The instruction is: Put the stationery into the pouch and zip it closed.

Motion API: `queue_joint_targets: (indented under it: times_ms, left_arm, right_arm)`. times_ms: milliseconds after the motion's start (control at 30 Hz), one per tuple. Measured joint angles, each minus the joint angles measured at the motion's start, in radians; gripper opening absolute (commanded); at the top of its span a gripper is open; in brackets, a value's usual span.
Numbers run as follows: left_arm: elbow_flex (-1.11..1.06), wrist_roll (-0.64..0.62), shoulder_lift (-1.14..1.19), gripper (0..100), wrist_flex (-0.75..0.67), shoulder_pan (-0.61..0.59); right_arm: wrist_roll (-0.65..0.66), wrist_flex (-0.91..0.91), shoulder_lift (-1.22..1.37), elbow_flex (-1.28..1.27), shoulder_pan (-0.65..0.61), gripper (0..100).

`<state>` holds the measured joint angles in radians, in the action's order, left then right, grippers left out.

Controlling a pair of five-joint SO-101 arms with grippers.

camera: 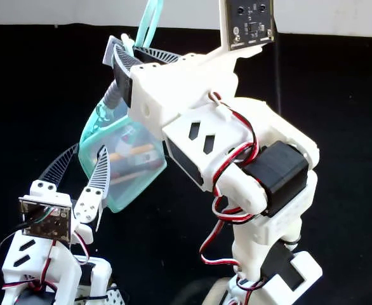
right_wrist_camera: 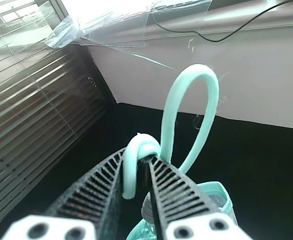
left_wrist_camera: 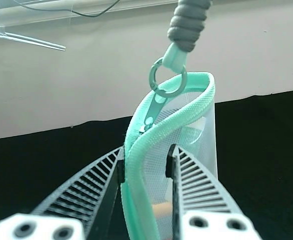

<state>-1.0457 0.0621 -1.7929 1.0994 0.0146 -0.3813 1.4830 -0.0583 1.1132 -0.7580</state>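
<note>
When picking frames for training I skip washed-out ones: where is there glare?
Right wrist view: daylight washes out the window and glints on the clear sheet beyond the right end effector. Left wrist view: even light on the pouch. High view: white arm bright against black cloth.

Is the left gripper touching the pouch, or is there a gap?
Touching. The left wrist view shows the left finger of the left gripper against the pouch's zipper edge, with a gap before the right finger.

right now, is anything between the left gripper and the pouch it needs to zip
Nothing visible. The left gripper is part open around the pouch edge, and the right gripper pinches its loop above.
</note>
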Motion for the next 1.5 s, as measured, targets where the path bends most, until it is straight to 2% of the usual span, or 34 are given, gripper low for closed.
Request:
queue_joint_targets:
  times_ms: [33,67,400,900,1500]
  left_arm:
    - [0.0,0.0,0.0,1,0.0,0.0]
    - [0.0,0.0,0.0,0,0.0,0.005]
    - [0.003,0.0,0.0,1,-0.003,0.141]
    - [0.008,0.0,-0.002,1,0.061,0.155]
    - [0.011,0.003,-0.002,1,0.127,0.155]
  right_arm:
    - [0.0,0.0,0.0,0.0,0.0,0.6]
    - [0.0,0.0,0.0,0.0,0.0,0.6]
    - [0.0,0.084,0.0,0.0,0.118,0.6]
    - [0.0,0.094,0.002,-0.002,0.253,0.6]
    - [0.0,0.048,0.005,0.0,0.534,0.6]
